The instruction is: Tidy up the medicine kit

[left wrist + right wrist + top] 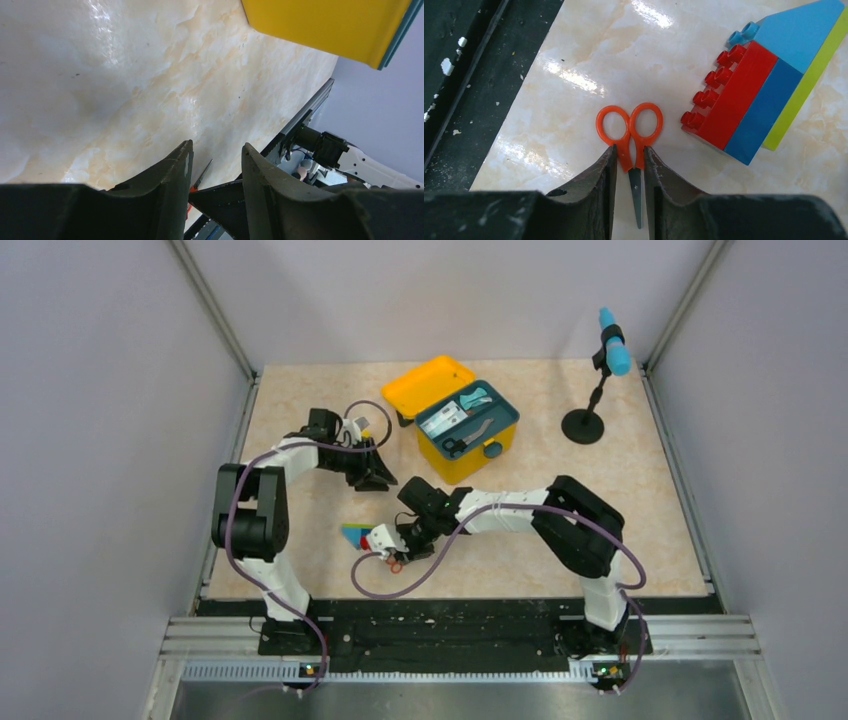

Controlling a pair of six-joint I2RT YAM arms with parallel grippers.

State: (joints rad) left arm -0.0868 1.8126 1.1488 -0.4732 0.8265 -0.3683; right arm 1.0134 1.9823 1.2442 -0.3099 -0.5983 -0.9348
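Jaws first: my R gripper point(629, 156) is astride the orange scissors point(629, 135) just below the finger loops, one finger on each side of the neck. The blade runs back btwn the fingers toward 6 o'clock in the wrist view. The scissors lie flat on the table point(650, 490), close to its near edge. A toy block point(759, 95) (red, blue, lt blue, lime) sits near the loops at 2 o'clock, not touching them. My L gripper point(217, 145) is part shut w/ nothing btwn the fingers, hovering low over bare tabletop. From above, the medicine kit point(458, 470) stands past table centre, approx 1 o'clock from my R gripper and 2 o'clock from my L, apart from both. Its lid point(430, 385) is open, laid back at 11 o'clock of the box. A dark teal tray point(500, 410) w/ small tools sits inside; can't make out each one. A black stand point(585, 425) w/ a blue top is at 3 o'clock of the kit, well apart.
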